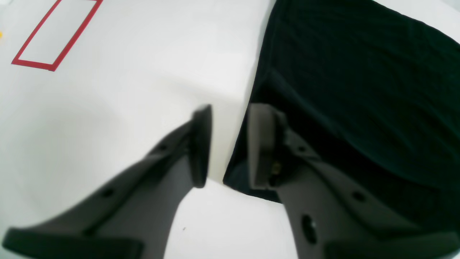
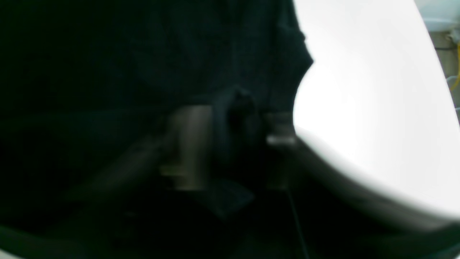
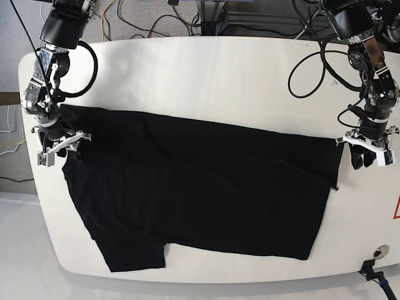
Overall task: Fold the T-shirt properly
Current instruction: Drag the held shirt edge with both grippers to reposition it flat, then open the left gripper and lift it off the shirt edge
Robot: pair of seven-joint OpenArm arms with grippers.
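Note:
The black T-shirt [image 3: 200,181] lies spread plain side up across the white table [image 3: 219,75], one sleeve [image 3: 134,253] pointing toward the front edge. My left gripper [image 3: 357,157] stands at the shirt's right edge. In the left wrist view this left gripper [image 1: 231,108] is open, with bare table in the gap and one finger [image 1: 262,144] over the T-shirt [image 1: 359,90] border. My right gripper [image 3: 65,149] is at the shirt's upper left corner. The blurred right wrist view shows the right gripper [image 2: 235,117] with its jaws nearly shut and a lump of T-shirt [image 2: 107,72] cloth between them.
A red tape rectangle [image 1: 34,65] is marked on the table [image 1: 125,90] beside the left gripper, and a red mark [image 3: 397,209] shows at the table's right edge. Cables [image 3: 144,25] run behind the table. A small round fitting [image 3: 377,254] sits near the front right corner.

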